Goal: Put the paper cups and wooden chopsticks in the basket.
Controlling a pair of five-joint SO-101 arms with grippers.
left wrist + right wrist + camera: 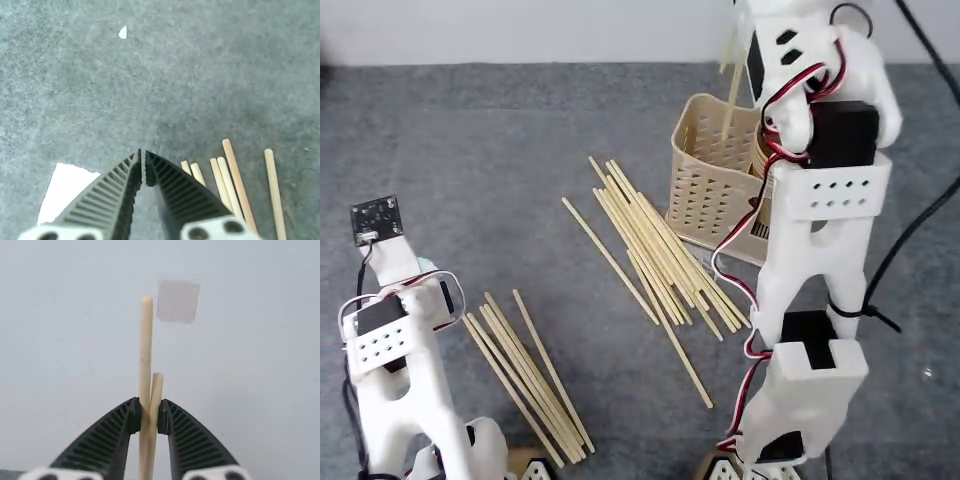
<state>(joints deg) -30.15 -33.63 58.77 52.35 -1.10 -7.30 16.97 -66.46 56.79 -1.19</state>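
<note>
My right gripper (148, 412) is shut on two wooden chopsticks (146, 350), which it holds upright against a pale wall. In the high view these chopsticks (732, 80) hang from the raised right arm (820, 200), and their lower ends reach into the beige slotted basket (705, 190). More chopsticks (660, 250) lie fanned on the grey mat in front of the basket. A second bundle (525, 375) lies beside the left arm (390, 330). My left gripper (141, 156) is shut on nothing, low over the mat, with chopstick ends (230, 172) just beside it.
A white patch (65, 187) lies on the mat by the left gripper; I cannot tell what it is. A small white scrap (123, 32) lies farther off. The right arm hides the basket's right part. Grey mat (500, 150) stretches open at the back left.
</note>
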